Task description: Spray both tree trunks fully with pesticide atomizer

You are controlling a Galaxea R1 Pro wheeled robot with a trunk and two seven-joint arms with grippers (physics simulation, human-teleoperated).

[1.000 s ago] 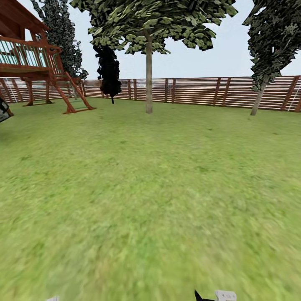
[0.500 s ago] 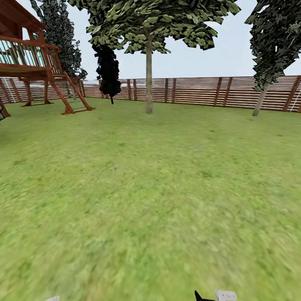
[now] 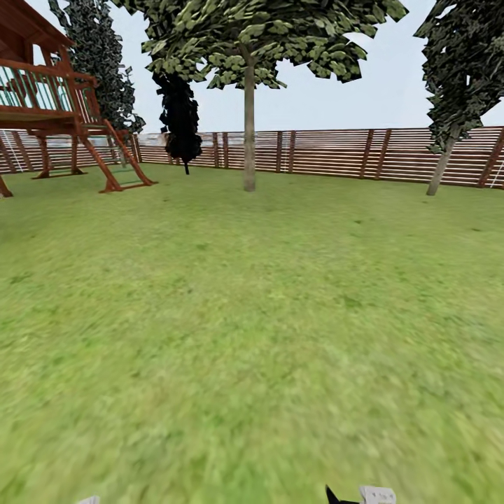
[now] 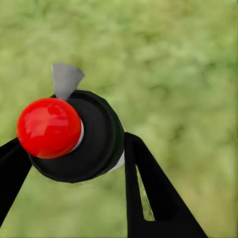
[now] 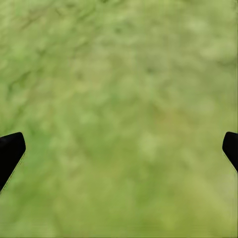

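Note:
My left gripper (image 4: pixel 74 141) is shut on the pesticide atomizer (image 4: pixel 74 134), a black round body with a glossy red ball top and a grey nozzle, held over the grass. My right gripper (image 5: pixel 121 146) is open, with only lawn between its black fingertips (image 5: pixel 11 148). In the head view, one tree (image 3: pixel 259 35) with a pale green canopy stands ahead near the fence, and its straight grey-brown tree trunk (image 3: pixel 249 133) is far off across the lawn. No white specks of pesticide are visible.
A brown slatted fence (image 3: pixel 336 152) closes the far side of the garden. A red-brown wooden play tower (image 3: pixel 56 105) with a ladder stands at the far left. Dark narrow conifers (image 3: pixel 180 115) rise by the fence, and a leaning dark tree (image 3: pixel 455 77) is at the right. Grass lies between me and the tree.
The whole head view has shifted slightly as the camera moved: the play tower slid left and a dark object at the left edge left the picture. The arms' parts at the bottom edge stay put.

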